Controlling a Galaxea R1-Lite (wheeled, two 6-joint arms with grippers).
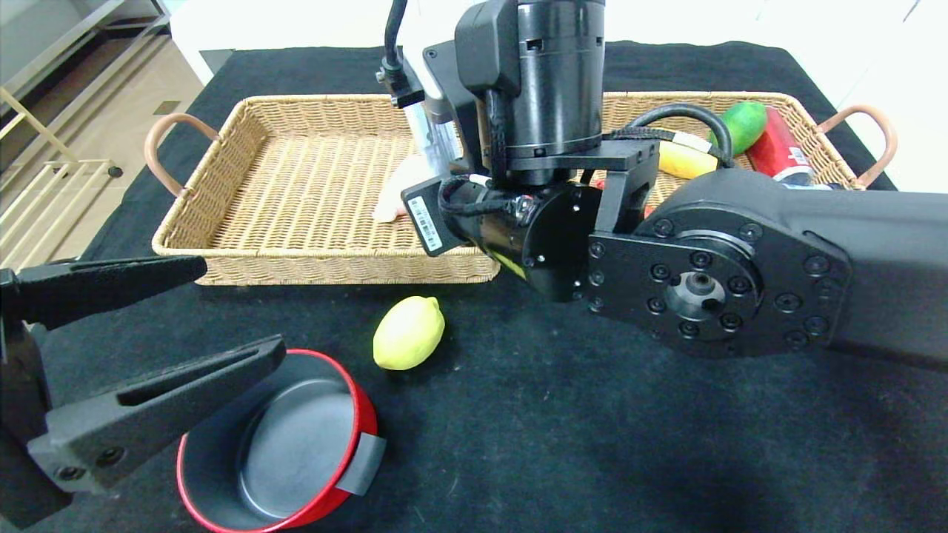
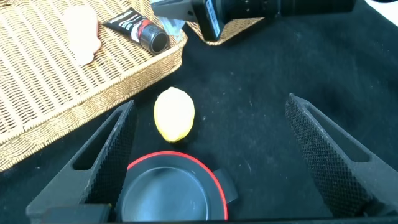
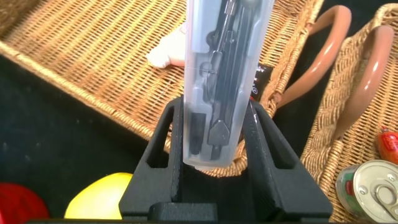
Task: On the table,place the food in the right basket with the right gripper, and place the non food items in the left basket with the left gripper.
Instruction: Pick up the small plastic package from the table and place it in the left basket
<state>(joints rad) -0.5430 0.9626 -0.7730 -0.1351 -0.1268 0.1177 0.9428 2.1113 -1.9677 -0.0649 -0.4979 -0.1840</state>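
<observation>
the table (image 1: 563, 444), under a black felt-like cloth, had bare room on the robot's side of the left basket (image 1: 296, 185), esp. toward the right. the left basket, a shallow rectangular wicker tray w/ copper loop handles, lay mostly bare inside; a pale soft item (image 1: 396, 196) and a black tube (image 2: 138, 28) sat by its right end. the right basket (image 1: 807, 141), same weave, stood just beside it to the right, handles nearly touching, w/ a green fruit (image 1: 744, 124), a yellow fruit (image 1: 685, 161) and a red can (image 1: 778, 144) in it.

right gripper (image 3: 214, 158) hung over the left basket's right end, jaws clamped on a clear plastic case (image 3: 225, 74), long and upright, w/ dark metal drawing tools inside.

left gripper (image 2: 211, 162) hovered low on the near side of the left basket, jaws wide apart, textured pads, nothing between them but air. beneath it a round red bowl (image 1: 285, 444), dark grey smooth inside w/ a grey tab at the rim, sat on the cloth near the left basket's front edge. a lemon (image 1: 409, 333), matte yellow oval, lay between bowl and that front edge, apart from both.
</observation>
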